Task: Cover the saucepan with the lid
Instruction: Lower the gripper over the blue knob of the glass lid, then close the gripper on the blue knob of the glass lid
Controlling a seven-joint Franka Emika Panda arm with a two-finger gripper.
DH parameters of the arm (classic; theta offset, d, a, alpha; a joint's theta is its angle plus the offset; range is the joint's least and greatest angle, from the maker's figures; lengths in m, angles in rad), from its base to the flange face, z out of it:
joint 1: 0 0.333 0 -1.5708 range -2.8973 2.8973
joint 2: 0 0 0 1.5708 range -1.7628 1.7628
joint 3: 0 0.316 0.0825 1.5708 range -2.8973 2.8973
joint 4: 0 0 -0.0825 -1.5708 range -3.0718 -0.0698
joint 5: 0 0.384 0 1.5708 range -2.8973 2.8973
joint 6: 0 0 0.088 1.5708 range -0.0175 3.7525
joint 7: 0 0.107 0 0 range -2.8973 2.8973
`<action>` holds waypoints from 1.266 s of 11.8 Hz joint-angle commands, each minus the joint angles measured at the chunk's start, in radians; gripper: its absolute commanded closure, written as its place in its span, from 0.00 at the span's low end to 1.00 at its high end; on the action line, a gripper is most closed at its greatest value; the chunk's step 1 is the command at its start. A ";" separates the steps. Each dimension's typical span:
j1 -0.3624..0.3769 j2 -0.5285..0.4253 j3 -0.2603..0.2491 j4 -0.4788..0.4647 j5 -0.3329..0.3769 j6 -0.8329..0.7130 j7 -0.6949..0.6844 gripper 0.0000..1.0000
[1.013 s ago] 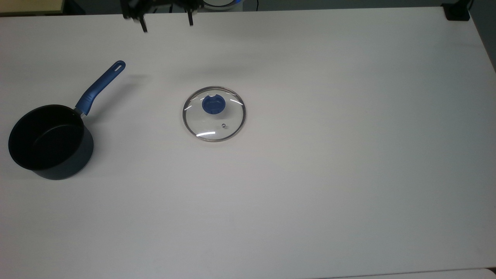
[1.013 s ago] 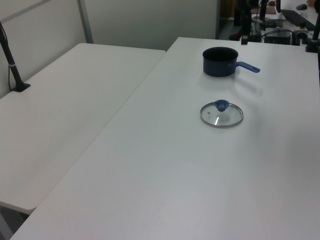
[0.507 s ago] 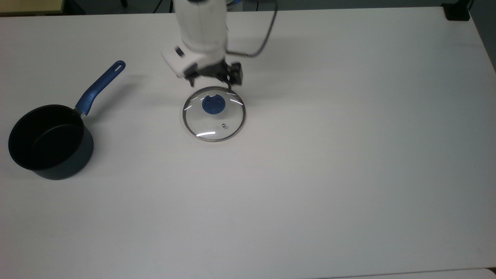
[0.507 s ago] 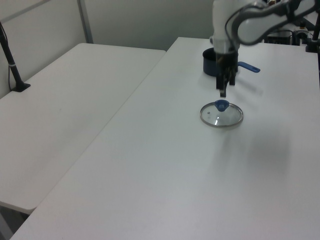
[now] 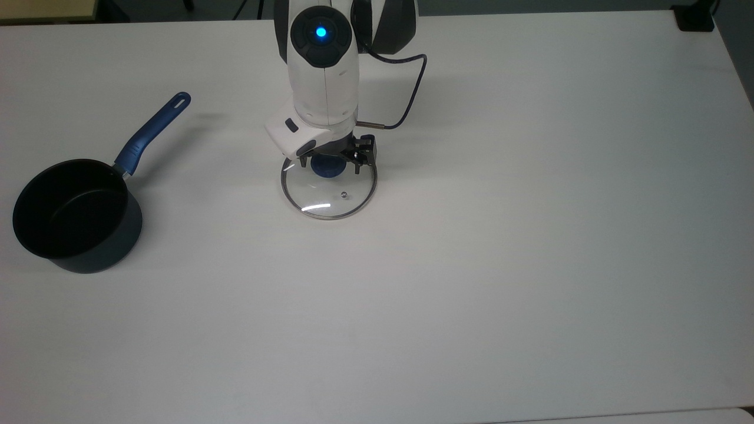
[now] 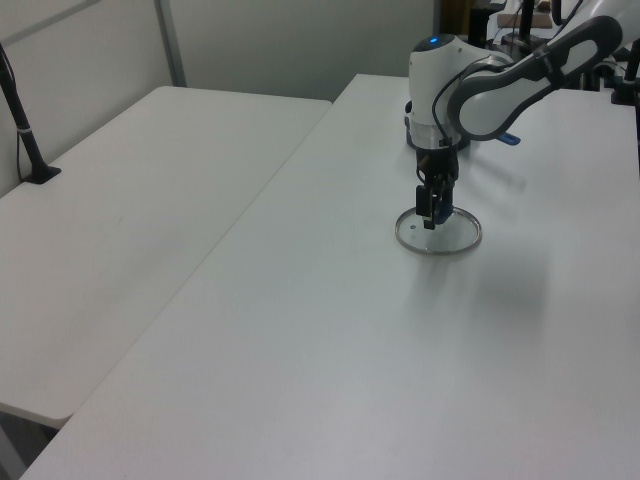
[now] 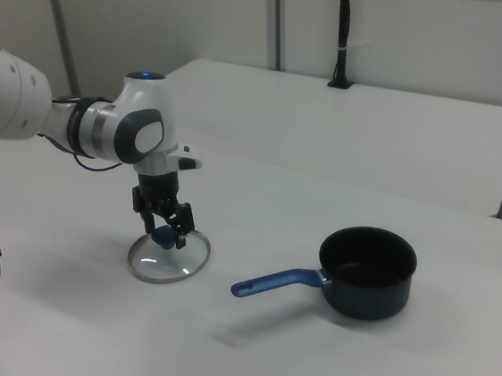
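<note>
The end effector (image 5: pixel 327 161) straddles the blue knob (image 5: pixel 327 168) of the lid (image 5: pixel 328 191) directly beneath it — fingers apart, not yet clamped. The saucepan (image 5: pixel 73 215) sits on the table (image 5: pixel 530 235) well off toward the top view's left.

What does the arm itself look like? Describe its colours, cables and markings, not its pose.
The arm has glossy white shells with dark grey joint bands and a dark round cap with a glowing blue light. A dark cable loops beside the wrist. The gripper is black.

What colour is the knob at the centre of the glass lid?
The knob on the lid is blue, clearest in the top view, just beneath the gripper.
</note>
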 commanded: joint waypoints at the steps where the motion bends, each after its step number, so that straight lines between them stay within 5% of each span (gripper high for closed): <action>1: -0.002 -0.025 -0.003 0.003 -0.021 0.003 0.022 0.00; 5: 0.000 -0.024 -0.003 -0.002 -0.021 0.008 0.024 0.00; 6: 0.000 -0.023 -0.003 -0.002 -0.021 0.006 0.022 0.10; 8: -0.004 -0.027 -0.003 0.001 -0.013 -0.001 0.025 0.50; 9: -0.004 -0.030 -0.003 0.003 -0.013 -0.001 0.025 0.55; 12: -0.017 -0.052 -0.003 0.048 -0.013 -0.067 0.016 0.58; 15: -0.081 -0.081 -0.012 0.227 -0.012 -0.222 -0.033 0.58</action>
